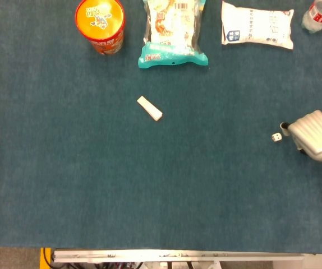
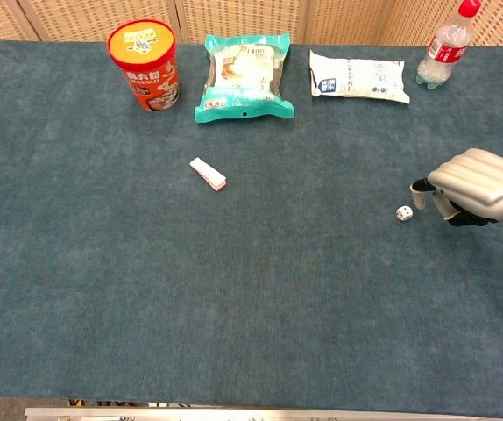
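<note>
A small white die (image 1: 276,137) (image 2: 404,212) lies on the blue-green cloth at the right. My right hand (image 1: 312,134) (image 2: 475,180) hovers just to the right of it, back upward, fingers bent down toward the cloth. Its index fingertip reaches toward the die with a small gap left, and the hand holds nothing. My left hand shows in neither view.
Along the far edge stand a red instant-noodle cup (image 1: 100,25) (image 2: 144,64), a teal snack bag (image 1: 172,33) (image 2: 244,77), a white pouch (image 1: 257,26) (image 2: 358,76) and a plastic bottle (image 1: 319,15) (image 2: 444,48). A small white bar (image 1: 150,108) (image 2: 208,174) lies mid-table.
</note>
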Available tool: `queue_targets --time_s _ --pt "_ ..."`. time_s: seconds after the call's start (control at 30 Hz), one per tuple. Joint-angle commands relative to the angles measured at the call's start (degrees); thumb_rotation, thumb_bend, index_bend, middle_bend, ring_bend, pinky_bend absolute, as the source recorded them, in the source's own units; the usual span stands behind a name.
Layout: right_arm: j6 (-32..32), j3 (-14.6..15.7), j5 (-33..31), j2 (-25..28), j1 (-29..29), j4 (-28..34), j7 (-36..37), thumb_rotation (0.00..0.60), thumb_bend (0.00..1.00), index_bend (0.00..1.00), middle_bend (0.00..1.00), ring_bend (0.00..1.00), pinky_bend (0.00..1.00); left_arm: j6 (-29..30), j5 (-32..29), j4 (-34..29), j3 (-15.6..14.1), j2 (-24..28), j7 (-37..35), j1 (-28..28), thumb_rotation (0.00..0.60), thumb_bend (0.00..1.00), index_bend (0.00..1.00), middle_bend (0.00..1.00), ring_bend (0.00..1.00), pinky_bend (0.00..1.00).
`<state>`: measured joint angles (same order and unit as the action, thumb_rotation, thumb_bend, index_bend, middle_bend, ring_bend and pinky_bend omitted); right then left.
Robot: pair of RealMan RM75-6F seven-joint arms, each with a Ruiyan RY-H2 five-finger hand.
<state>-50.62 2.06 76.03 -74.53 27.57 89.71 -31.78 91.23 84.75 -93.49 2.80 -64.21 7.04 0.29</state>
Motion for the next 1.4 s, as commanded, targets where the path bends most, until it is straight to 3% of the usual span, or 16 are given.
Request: queue_targets --time_s 0.03,1.4 --pt "0.14 0.08 -0.21 -0.30 0.22 -0.28 0.08 0.600 1.00 0.43 1.00 0.91 0.89 0.13 -0.04 -0.04 0.06 0.07 -0.14 0.09 0.600 0.30 0.31 0.25 0.12 0.32" --pt "-1.02 2.39 3.18 -0.79 2.01 1.26 2.06 0.600 1.00 0.43 1.00 0.91 0.89 2.31 -2.04 -2.44 1.15 1.76 0.38 2.01 0.600 0.30 0.31 0.25 0.12 0.32"
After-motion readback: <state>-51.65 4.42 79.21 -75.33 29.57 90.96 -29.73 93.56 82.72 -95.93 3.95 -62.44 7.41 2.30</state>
